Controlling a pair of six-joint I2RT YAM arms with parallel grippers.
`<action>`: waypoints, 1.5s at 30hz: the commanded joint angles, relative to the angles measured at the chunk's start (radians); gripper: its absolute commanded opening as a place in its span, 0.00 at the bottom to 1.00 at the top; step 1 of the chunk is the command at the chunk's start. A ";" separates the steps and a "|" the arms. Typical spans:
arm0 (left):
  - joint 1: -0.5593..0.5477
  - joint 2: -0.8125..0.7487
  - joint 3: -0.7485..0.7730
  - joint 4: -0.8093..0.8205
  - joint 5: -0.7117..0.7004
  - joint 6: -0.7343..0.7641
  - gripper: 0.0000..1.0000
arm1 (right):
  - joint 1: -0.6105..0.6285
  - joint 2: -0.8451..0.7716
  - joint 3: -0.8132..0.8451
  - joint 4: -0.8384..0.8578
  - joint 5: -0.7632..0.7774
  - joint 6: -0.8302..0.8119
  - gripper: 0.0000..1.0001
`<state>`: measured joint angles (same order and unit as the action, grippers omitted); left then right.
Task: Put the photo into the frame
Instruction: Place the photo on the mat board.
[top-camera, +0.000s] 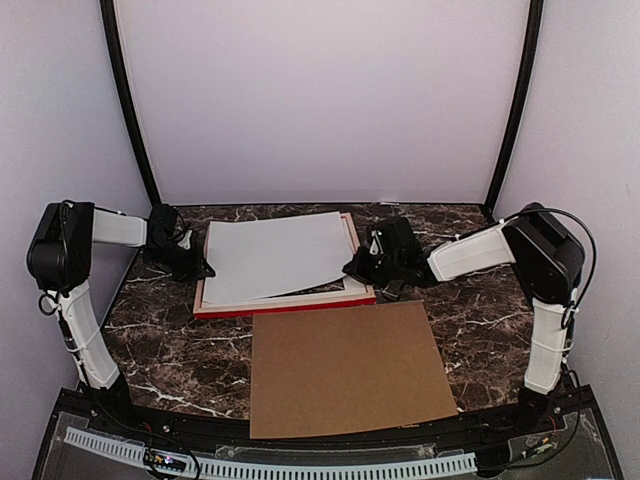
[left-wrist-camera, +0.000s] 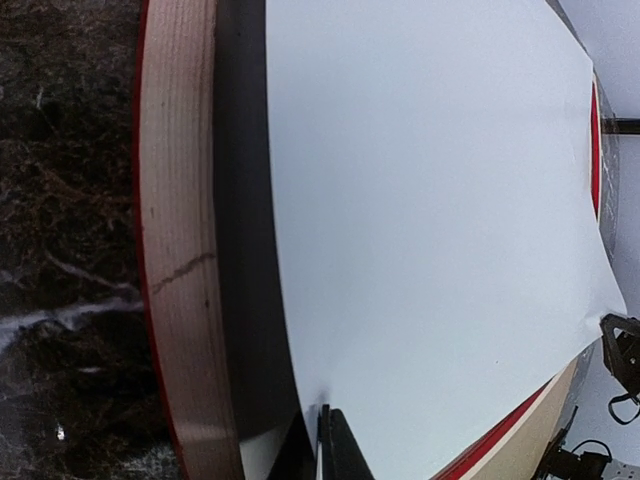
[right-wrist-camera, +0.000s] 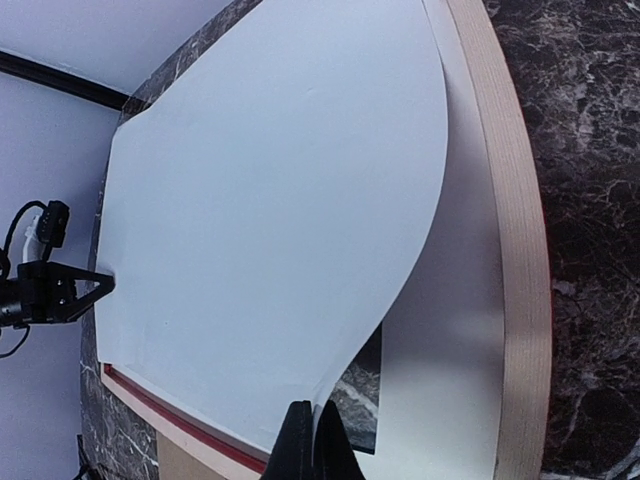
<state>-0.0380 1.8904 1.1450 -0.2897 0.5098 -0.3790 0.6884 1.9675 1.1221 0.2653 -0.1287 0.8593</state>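
1. At the left of the top view, the left jaws are closed to a thin pinch on the left short edge of the photo (top-camera: 275, 255), which lies white back up. In the left wrist view the pinch sits at the bottom centre. There the sheet (left-wrist-camera: 430, 220) rides above the pale wood rail of the frame (left-wrist-camera: 175, 250), with a dark band of shadow between them. So that edge is raised and sits just inside the rail.
2. In the centre, the photo covers the frame (top-camera: 285, 303) on the table (top-camera: 470, 310). Both have their long axis running left to right across the picture. The sheet's lower edge slants upward toward the right, so I judge it bowed and not yet seated between the rails. The brown backing board (top-camera: 345, 365) lies just below the frame, with neither jaws on it.
3. At the right, the right jaws are shut on the photo's lower right corner. In the right wrist view that corner (right-wrist-camera: 270, 220) curls up into the pinch, and marble shows beneath it. The frame's right rail (right-wrist-camera: 515, 250) stands apart to the right.
4. The jaws hold opposite ends of the long axis, so neither is nearer. I think the right corner must go outward toward its rail and then down.
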 joint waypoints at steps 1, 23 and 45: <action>-0.011 0.004 0.012 -0.013 -0.005 -0.003 0.04 | 0.014 -0.029 -0.030 0.013 0.033 0.020 0.00; -0.048 -0.023 -0.019 -0.034 -0.061 0.007 0.06 | 0.040 -0.050 -0.098 0.005 0.060 0.069 0.00; -0.048 -0.028 -0.004 -0.064 -0.109 0.016 0.12 | 0.054 -0.044 -0.070 -0.026 0.060 0.055 0.06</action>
<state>-0.0834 1.8904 1.1412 -0.3073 0.4362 -0.3763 0.7265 1.9427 1.0393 0.2527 -0.0734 0.9215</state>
